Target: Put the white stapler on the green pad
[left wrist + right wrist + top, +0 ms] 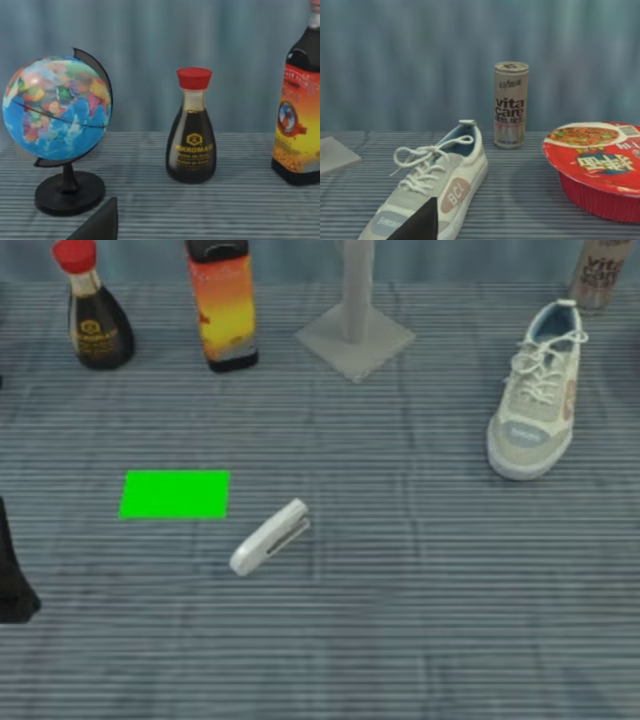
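From up here I see my left arm point(15, 580) only as a dark shape at the table's left edge, parked low; whether its jaws are open or closed I cannot tell. Its wrist camera looks out over a globe point(56, 107), a soy sauce bottle point(191, 135) and a taller orange-labelled bottle point(299, 115), all standing at the back, so I judge them clutter set there to distract, clear of the work.

The green pad point(175, 494) lies flat and bare, the nearest task thing to that left arm. Just beside its near right corner, not touching it, the white stapler point(270, 537) lies slanted on the cloth, not yet on the pad. I'd reach with the left arm, since both sit on its side.

Farther right stand a grey stand point(355, 335), a sneaker point(537, 405) and a can point(510, 105), with a red noodle bowl point(600, 167) in the right wrist view. My right gripper is out of sight, parked.
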`<control>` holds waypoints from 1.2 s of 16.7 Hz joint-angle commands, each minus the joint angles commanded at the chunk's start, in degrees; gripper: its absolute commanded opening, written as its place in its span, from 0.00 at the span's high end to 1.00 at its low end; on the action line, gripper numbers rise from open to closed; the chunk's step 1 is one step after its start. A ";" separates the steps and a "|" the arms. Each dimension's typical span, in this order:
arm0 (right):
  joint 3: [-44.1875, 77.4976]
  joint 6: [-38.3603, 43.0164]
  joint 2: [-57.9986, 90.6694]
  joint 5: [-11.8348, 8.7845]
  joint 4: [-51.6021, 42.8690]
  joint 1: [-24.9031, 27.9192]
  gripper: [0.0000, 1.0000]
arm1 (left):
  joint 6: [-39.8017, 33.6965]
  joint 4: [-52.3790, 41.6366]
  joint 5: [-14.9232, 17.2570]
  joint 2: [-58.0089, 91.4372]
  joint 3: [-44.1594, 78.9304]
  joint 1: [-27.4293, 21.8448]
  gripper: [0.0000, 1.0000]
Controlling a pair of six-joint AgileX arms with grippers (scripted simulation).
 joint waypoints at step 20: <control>0.00 0.00 0.00 0.00 0.00 0.00 0.00 | 9.61 -49.87 -0.10 83.37 68.84 -22.52 0.00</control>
